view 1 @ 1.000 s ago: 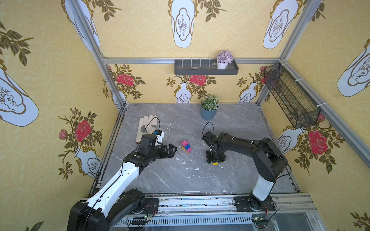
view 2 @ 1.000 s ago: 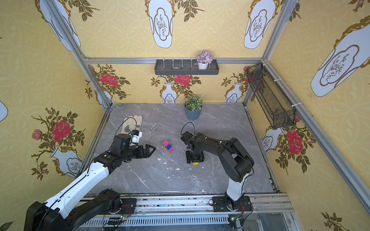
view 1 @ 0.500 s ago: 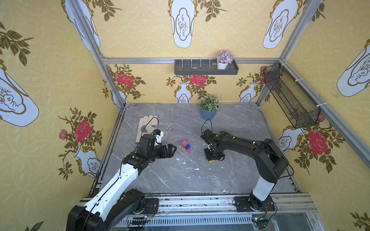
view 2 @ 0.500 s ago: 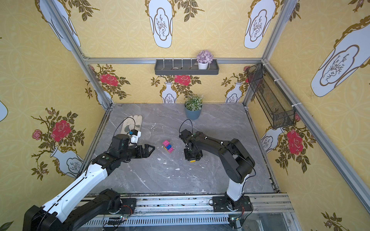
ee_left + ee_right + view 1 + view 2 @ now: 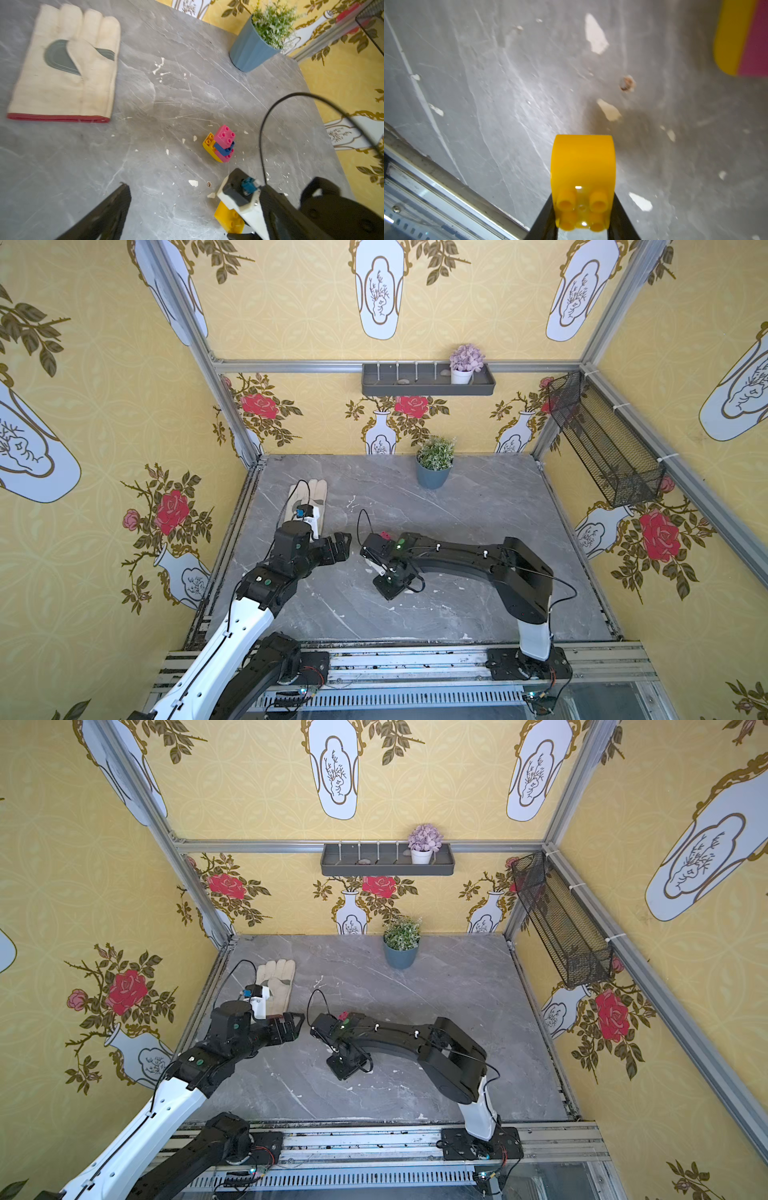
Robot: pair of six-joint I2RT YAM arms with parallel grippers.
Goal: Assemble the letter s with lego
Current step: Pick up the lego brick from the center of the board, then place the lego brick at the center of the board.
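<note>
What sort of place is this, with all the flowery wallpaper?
Likely a robot test booth dressed as a room: two arms bolted to a rail beside a grey table, metal frame holding wallpapered panels, props like a plant and glove.

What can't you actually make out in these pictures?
The brick stack: in both top views the right arm covers nearly all of it; the right wrist view shows only a blurred corner, cut by the frame edge.
The yellow brick in the right gripper: hidden under the arm in both top views.
</note>
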